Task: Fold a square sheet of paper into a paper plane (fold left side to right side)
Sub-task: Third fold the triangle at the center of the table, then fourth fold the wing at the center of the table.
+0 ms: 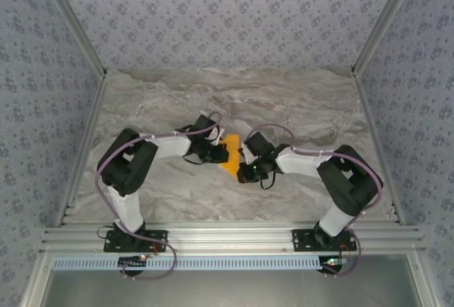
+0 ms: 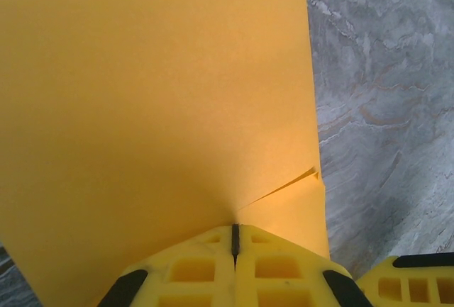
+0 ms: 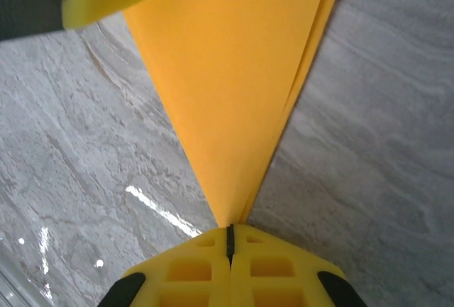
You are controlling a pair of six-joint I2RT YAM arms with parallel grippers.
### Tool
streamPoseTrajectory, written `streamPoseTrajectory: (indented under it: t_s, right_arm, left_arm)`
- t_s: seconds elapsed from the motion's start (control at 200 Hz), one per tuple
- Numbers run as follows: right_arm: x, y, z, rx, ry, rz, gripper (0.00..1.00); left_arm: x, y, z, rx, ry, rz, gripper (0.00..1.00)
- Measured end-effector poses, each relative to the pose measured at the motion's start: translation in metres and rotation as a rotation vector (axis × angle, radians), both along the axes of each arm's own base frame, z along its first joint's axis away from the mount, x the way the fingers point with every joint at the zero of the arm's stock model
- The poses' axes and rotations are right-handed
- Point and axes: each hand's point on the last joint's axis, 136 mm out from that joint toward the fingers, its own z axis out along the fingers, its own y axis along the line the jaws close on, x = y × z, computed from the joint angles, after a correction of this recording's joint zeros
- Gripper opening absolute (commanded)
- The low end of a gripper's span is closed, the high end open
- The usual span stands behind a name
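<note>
Two clenched grips hold the paper between them: left end effector on its broad side, right end effector on its narrow point.

one paper plane, seemingly a single sheet, and two pincers, left pincer and right pincer.

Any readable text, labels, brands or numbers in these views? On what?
None readable. The folded orange-yellow paper is blank; the left tool and right tool, both shut on it, show no markings; the marble table and patterned walls carry no lettering.
</note>
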Motion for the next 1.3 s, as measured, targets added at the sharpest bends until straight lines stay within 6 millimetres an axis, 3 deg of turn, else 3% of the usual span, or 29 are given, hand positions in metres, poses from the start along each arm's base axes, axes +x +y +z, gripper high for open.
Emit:
streamPoseTrajectory:
  t_s: [0.175, 0.255, 0.365, 0.515, 0.615, 0.73, 0.854, 1.299]
  right_arm:
    - [-0.011, -0.016, 0.002, -0.026, 0.030, -0.002, 0.00]
    - [-0.010, -0.026, 0.008, -0.019, 0.029, -0.021, 0.10]
    - [0.010, -0.033, 0.025, 0.036, -0.027, -0.060, 0.26]
    - [0.037, -0.033, 0.039, 0.112, -0.118, -0.074, 0.39]
    - [0.051, -0.028, 0.046, 0.142, -0.178, -0.051, 0.45]
    - [0.070, -0.015, 0.052, 0.170, -0.239, -0.013, 0.46]
    - [0.083, -0.005, 0.049, 0.186, -0.260, 0.012, 0.47]
    - [0.082, 0.006, 0.023, 0.152, -0.228, 0.055, 0.48]
  left_arm:
    - [0.000, -0.001, 0.002, -0.009, 0.003, 0.004, 0.16]
    - [0.001, 0.002, 0.008, -0.019, 0.001, 0.019, 0.22]
    - [0.006, 0.012, 0.030, -0.057, -0.027, 0.055, 0.33]
    - [0.015, 0.037, 0.073, -0.120, -0.104, 0.130, 0.44]
    - [0.018, 0.054, 0.086, -0.142, -0.133, 0.178, 0.48]
    - [0.014, 0.064, 0.074, -0.138, -0.095, 0.215, 0.49]
    - [0.007, 0.062, 0.057, -0.145, -0.022, 0.225, 0.50]
    - [0.007, 0.043, 0.020, -0.162, 0.099, 0.224, 0.51]
